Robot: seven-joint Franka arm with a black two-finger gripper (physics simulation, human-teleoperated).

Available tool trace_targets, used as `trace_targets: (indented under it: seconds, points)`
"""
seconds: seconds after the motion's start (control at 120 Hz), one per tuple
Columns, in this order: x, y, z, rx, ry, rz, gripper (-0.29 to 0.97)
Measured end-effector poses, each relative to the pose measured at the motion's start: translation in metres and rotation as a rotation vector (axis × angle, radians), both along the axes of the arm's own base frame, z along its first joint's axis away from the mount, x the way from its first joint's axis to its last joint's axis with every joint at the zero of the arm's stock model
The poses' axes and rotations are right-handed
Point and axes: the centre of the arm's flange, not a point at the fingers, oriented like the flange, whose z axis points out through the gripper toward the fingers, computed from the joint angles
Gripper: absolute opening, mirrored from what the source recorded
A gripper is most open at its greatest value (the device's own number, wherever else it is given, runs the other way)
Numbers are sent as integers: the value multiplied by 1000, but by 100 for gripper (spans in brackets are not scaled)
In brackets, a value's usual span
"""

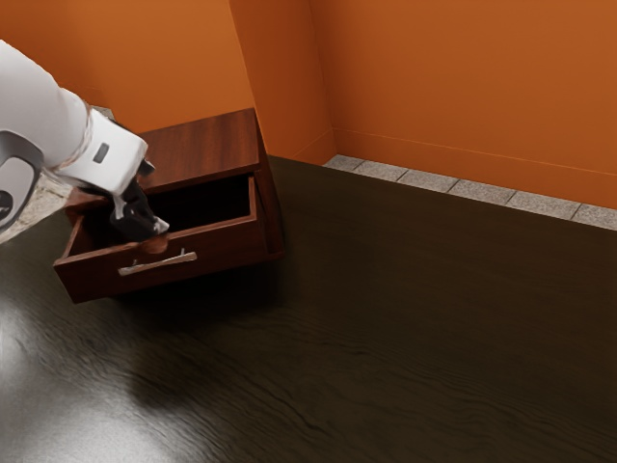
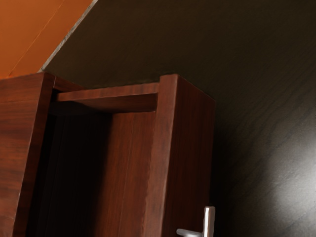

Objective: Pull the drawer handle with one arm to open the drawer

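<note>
Exterior view: at its left the drawer stands pulled well out of the cabinet; the hand hangs at its front edge, just above the handle. Wide or narrow, I cannot tell.

Drawer: reddish-brown wood, smooth, satin sheen. Handle: silver metal, smooth, bright. Floor: dark grained wood, glossy with reflected glare; walls matt orange.
</note>
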Motion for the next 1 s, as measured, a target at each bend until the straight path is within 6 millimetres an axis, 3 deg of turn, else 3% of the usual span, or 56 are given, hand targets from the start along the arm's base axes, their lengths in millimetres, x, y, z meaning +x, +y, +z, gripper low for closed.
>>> trace_targets:
  seconds: [0.067, 0.133, 0.233, 0.342, 0.4, 0.467, 0.542, 0.642, 0.75, 0.85, 1.0]
  points:
    - [21, -16, 36, -27, 0, -7, 68]
    - [43, -28, 47, -63, 31, -8, 68]
    - [78, -40, 33, -130, 104, 4, 68]
    - [120, -39, 24, -178, 171, 56, 68]
    - [131, -42, 16, -174, 220, 70, 68]
    - [133, -46, 6, -162, 274, 72, 68]
    - [117, -50, -8, -166, 339, 62, 68]
    - [97, -52, -4, -173, 375, 51, 68]
    - [84, -35, -1, -182, 408, 80, 68]
    - [87, -23, -3, -184, 440, 109, 68]
    - [83, -24, -6, -182, 482, 112, 68]
